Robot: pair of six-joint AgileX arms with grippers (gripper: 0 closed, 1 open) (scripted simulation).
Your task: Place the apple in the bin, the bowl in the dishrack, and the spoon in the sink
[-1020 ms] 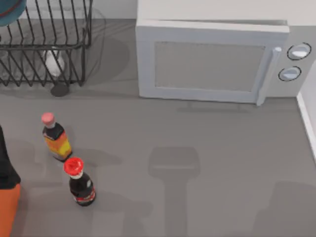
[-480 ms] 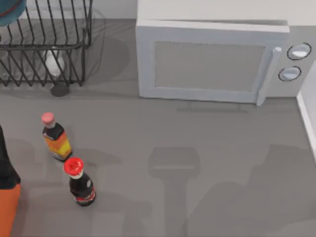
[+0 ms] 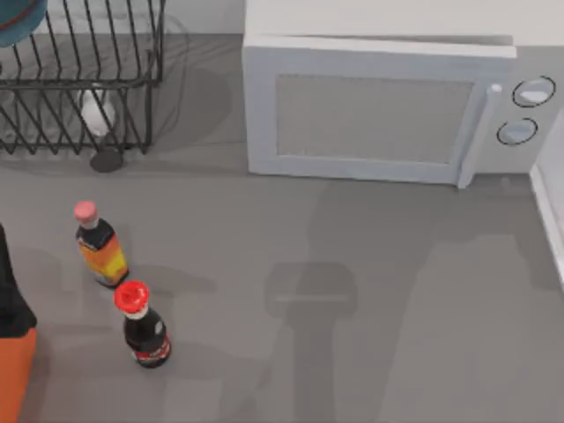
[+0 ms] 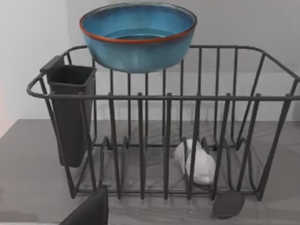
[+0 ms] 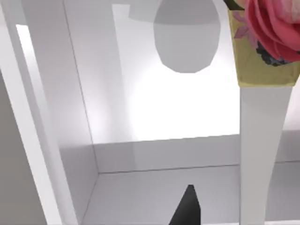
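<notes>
Grey table (image 3: pixel 352 247) holds two bottles, red-capped one (image 3: pixel 144 328) nearest, labels unreadable. Orange bin (image 3: pixel 13 374) sits at the left edge. Farther, the dishrack (image 4: pixel 164 140) carries the bowl (image 4: pixel 137 35) on its top (white object (image 4: pixel 197 161) inside). Whether either gripper's fingers are open I cannot tell.

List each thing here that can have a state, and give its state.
Bowl: upright, above the dishrack.
Microwave: door slightly ajar.
Bottle with the red cap: upright, capped.
Bottle with the pink cap: upright, capped.
Cutlery cup: upright, on the dishrack's side.
</notes>
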